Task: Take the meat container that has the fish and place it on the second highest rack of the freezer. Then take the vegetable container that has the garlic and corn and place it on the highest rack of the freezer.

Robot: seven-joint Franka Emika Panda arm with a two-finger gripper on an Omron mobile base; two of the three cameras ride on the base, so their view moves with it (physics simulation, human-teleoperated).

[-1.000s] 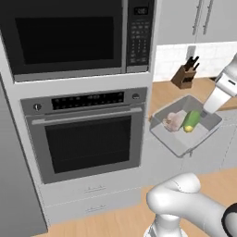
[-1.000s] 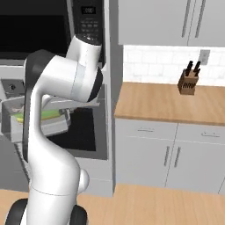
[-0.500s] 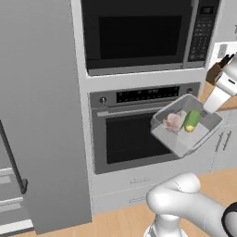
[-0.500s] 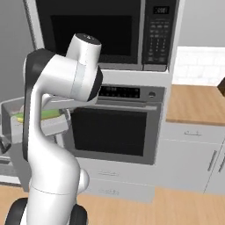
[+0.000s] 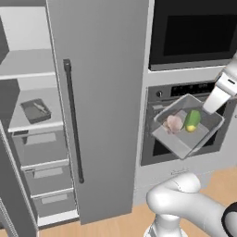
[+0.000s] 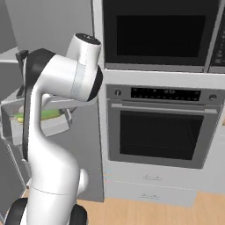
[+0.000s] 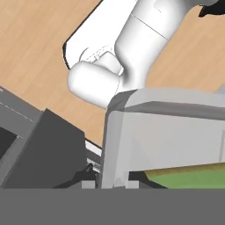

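White glossy arm (image 6: 52,145), rounded bulbous links, dark grey joint bands at 9 and 7 o'clock in right base view, flat grey shoulder cap.

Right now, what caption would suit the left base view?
Vegetable container with corn and garlic carried toward the open freezer.

Closed grey door (image 5: 99,106) with long black bar handle (image 5: 73,121) stands between raised light-grey vegetable tray (image 5: 185,139) and shelves. Upper pale shelf (image 5: 23,62) bare; lower pale shelf (image 5: 18,121) carries dark-grey fish tray (image 5: 36,110).
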